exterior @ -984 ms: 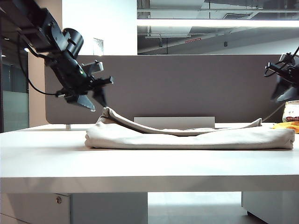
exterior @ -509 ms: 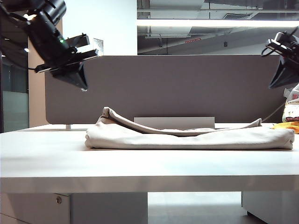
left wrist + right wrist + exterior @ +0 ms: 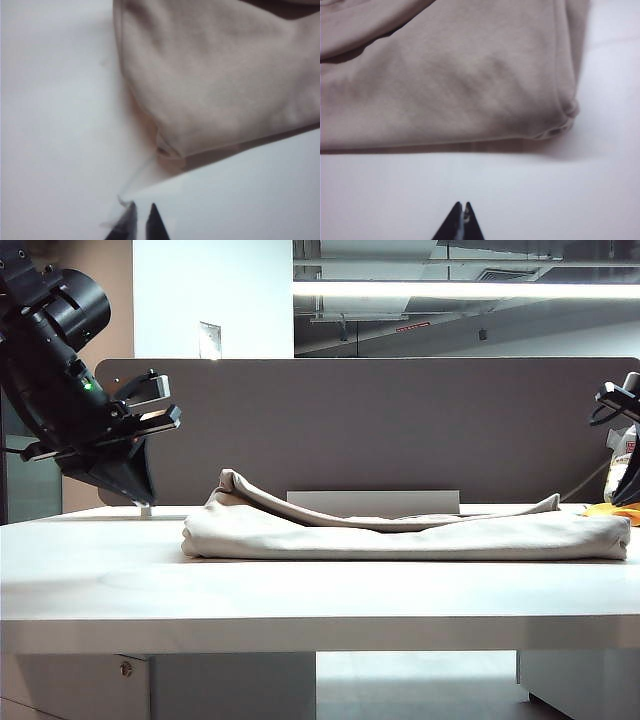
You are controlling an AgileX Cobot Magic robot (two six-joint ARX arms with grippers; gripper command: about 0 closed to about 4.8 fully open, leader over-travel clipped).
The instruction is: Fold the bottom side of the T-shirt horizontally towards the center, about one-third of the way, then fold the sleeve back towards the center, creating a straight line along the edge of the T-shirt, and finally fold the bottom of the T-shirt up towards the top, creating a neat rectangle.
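Exterior view: the left gripper (image 3: 135, 485) hangs at about 9 o'clock, off the shirt's end and above the bench (image 3: 300, 600). A second ago it was poised above and left of the raised corner of the T-shirt (image 3: 400, 530); it has since swung down and further left. The right gripper (image 3: 625, 490) has likewise pulled away to the 3 o'clock edge, beside a small yellow item (image 3: 615, 510). The shirt lies at centre as a long, low folded bundle. Both arms clear of it suggests a fold has just been finished and released.

Left wrist view: the left gripper (image 3: 140, 222) shows jaws nearly together, holding nothing, over bare bench, near a rounded folded corner of the shirt (image 3: 215, 85).

Right wrist view: the right gripper (image 3: 461, 225) has jaws pressed together, empty, near the shirt's (image 3: 450, 80) straight folded edge.

The bench is plain white and smooth. Behind it stands a grey partition (image 3: 400, 420), with ceiling strip lights (image 3: 460, 288) above.
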